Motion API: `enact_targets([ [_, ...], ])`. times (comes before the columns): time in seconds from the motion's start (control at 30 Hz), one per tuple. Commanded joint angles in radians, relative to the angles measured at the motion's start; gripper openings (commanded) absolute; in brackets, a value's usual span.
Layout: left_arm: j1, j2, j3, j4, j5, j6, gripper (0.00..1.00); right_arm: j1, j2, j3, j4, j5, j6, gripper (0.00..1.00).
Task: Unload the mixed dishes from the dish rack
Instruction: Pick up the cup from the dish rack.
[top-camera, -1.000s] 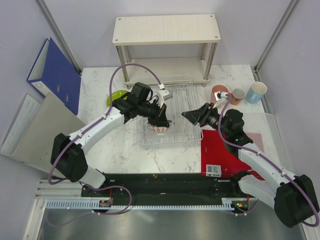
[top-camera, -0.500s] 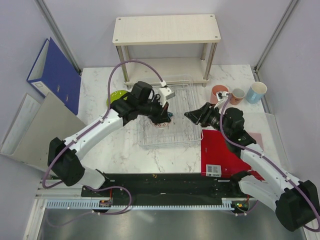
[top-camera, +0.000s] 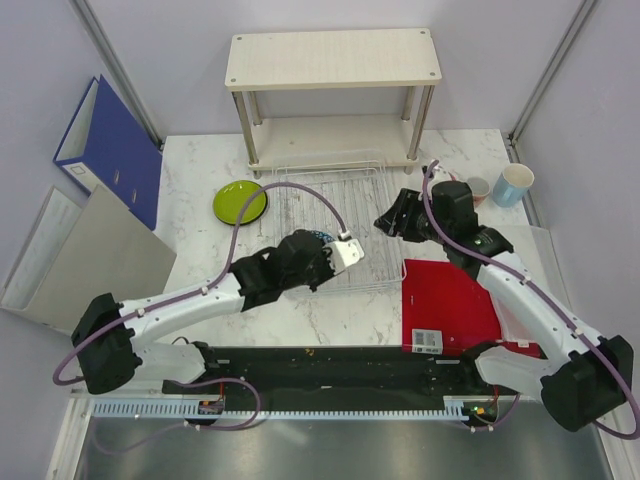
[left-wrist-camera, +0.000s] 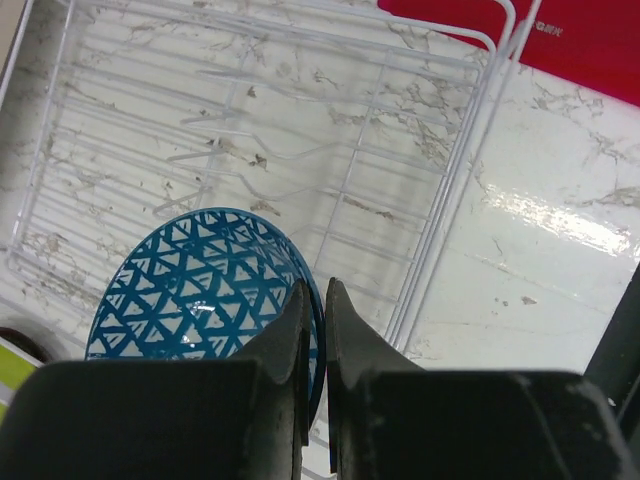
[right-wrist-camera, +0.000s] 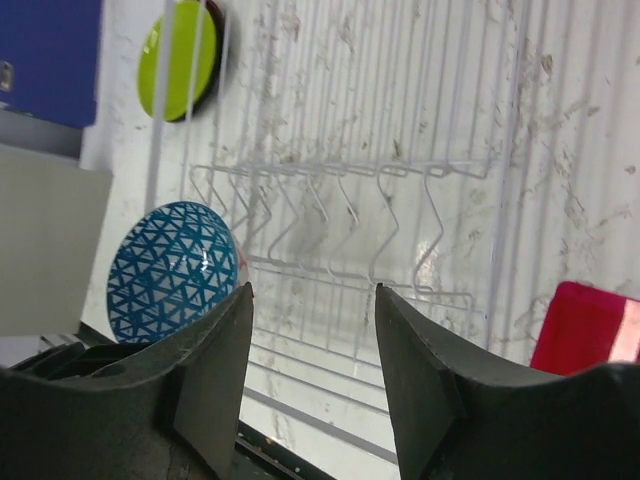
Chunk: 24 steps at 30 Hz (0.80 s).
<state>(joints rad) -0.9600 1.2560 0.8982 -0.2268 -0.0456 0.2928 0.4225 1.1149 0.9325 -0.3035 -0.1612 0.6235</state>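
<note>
The dish rack is a silver wire basket in the middle of the table, with nothing standing on its floor. My left gripper is shut on the rim of the small bowl, which is held tilted above the rack's near left part. In the left wrist view the bowl's blue triangle-patterned inside is pinched between my fingertips over the rack wires. My right gripper is open and empty over the rack's right edge. The right wrist view shows the bowl and rack.
The lime-green plate lies left of the rack on a dark plate. The terracotta mug and light blue cup stand at the far right. A red mat, a beige shelf and a blue binder surround the rack.
My left arm has turned and lowered the bowl a little, keeping it over the rack. My right gripper moved back toward the far right. The green plate is now uncovered.
</note>
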Motion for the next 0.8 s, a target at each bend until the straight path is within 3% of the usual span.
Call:
enact_targets([
  [0.0,-0.081,-0.059,-0.047,0.251,-0.143,0.198,0.02,0.036,0.039,0.083,-0.144,0.034,-0.100,0.60],
  [0.33,-0.112,-0.158,-0.177,0.461,-0.082,0.246,0.02,0.180,0.068,0.077,-0.119,0.037,-0.116,0.61],
  [0.77,-0.134,-0.164,-0.189,0.460,-0.062,0.220,0.02,0.251,0.109,0.117,-0.008,0.100,-0.073,0.61],
])
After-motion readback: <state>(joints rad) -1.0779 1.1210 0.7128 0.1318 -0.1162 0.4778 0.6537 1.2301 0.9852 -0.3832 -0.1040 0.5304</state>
